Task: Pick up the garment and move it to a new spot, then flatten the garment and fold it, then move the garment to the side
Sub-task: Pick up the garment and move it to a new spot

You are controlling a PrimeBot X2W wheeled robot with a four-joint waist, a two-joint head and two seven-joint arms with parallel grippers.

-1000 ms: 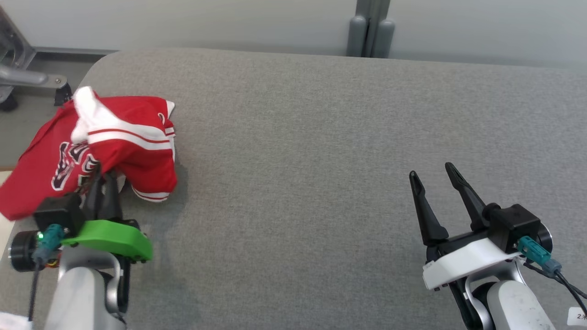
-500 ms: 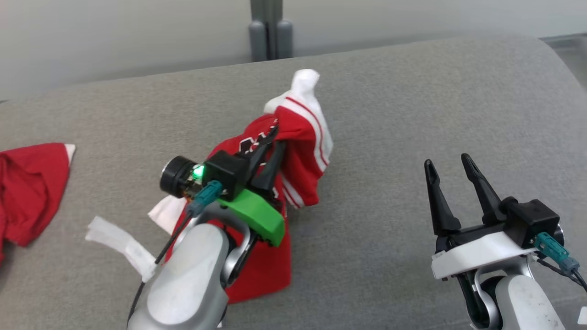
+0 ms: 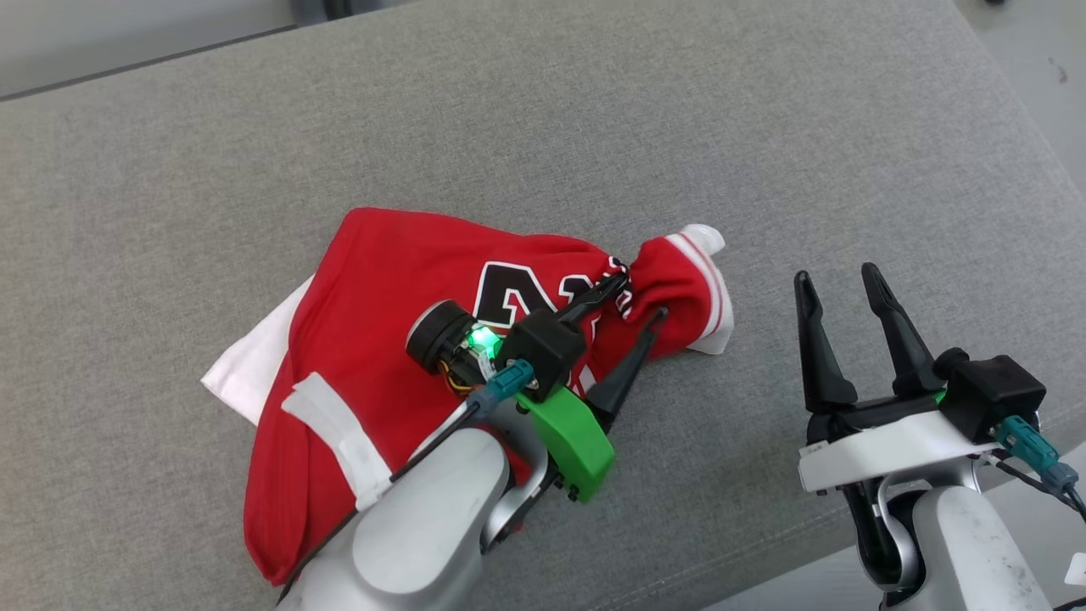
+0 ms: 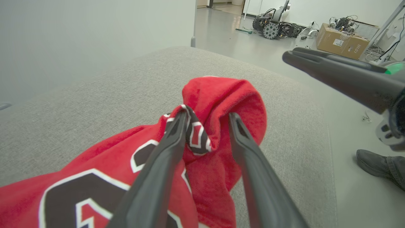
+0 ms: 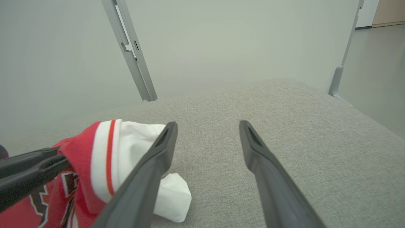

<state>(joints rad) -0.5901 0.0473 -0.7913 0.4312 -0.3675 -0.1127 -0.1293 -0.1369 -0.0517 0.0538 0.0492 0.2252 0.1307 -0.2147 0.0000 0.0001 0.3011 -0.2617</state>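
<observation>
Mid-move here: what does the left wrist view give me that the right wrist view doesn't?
Left wrist view: black numerals on the jersey, plus a cardboard box and a person's shoe on the floor. Right wrist view: the white, red-striped sleeve and a grey post. Shared: the red jersey on the grey cushion, the left pincer and right pincer, both open.

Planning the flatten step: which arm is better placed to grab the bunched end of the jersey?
Left. The left gripper is open astride the bunched jersey; the right gripper is open over bare cushion.
</observation>
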